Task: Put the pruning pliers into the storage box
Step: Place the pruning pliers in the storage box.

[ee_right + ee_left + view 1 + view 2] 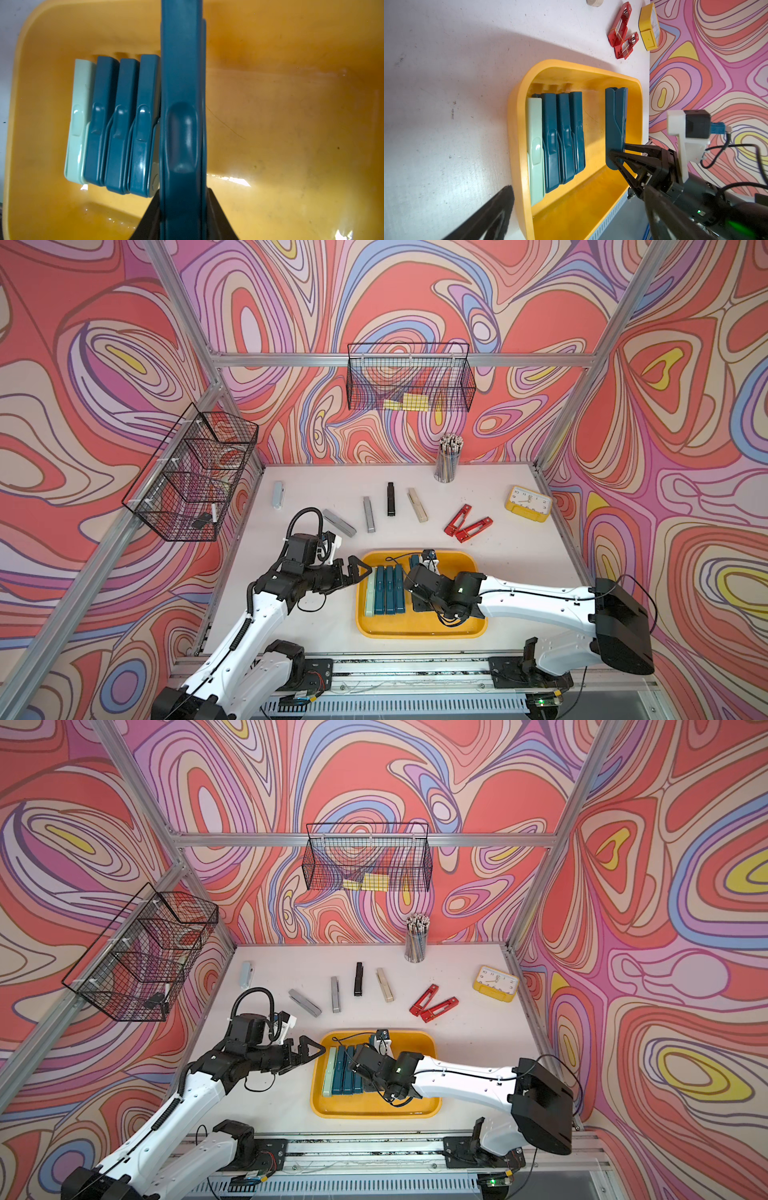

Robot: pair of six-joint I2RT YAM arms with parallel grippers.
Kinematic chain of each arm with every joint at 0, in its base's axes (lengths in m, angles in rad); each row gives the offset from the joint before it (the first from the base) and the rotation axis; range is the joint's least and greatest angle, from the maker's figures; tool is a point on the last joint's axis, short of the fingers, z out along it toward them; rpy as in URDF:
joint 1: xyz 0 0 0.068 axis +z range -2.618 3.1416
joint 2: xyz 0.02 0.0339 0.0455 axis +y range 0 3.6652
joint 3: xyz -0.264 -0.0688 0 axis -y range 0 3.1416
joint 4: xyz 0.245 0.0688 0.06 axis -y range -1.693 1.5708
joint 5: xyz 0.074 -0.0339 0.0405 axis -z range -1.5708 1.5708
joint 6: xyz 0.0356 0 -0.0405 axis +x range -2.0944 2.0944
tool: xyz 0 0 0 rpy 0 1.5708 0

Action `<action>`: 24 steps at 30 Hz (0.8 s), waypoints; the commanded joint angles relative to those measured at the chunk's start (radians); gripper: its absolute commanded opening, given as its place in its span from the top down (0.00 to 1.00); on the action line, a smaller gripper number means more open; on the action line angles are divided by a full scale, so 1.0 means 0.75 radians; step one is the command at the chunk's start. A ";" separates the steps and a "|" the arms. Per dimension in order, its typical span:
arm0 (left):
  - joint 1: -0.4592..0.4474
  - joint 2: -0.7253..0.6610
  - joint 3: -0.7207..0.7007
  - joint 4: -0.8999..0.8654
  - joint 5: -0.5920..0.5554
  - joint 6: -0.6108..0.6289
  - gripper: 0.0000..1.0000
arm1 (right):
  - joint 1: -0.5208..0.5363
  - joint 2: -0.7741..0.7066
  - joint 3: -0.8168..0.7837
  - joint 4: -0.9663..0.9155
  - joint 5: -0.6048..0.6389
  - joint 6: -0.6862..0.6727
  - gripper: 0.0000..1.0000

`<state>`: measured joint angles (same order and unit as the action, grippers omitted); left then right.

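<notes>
A shallow yellow storage box (415,632), rectangular with rounded corners and a raised rim, sits flat. Inside it, against one short wall, a pale green pruning plier (370,593) and three teal pliers (389,591) lie side by side, touching and parallel. A fourth teal plier (615,124) is held on edge over the box's bare floor beside that row, one end clamped in the right gripper (617,154). Beyond the box's far rim lie three grey pliers (369,514), a black plier (390,499), a beige plier (417,505) and two red pliers (457,520) that touch in a V.
</notes>
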<state>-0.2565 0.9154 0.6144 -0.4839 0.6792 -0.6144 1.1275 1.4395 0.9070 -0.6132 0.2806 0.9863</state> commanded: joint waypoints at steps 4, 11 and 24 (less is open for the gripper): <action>-0.010 -0.017 -0.007 -0.048 -0.013 -0.011 0.01 | 0.013 0.056 -0.031 0.089 0.000 0.037 1.00; -0.011 -0.005 -0.004 -0.048 -0.013 -0.011 0.01 | 0.014 0.106 -0.025 0.116 -0.025 0.032 1.00; -0.018 0.019 -0.023 -0.011 -0.007 -0.016 0.01 | 0.013 0.173 -0.023 0.142 -0.049 0.032 1.00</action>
<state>-0.2623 0.9245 0.6117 -0.4904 0.6788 -0.6220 1.1301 1.5486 0.8932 -0.5278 0.2440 1.0050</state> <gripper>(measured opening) 0.992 0.305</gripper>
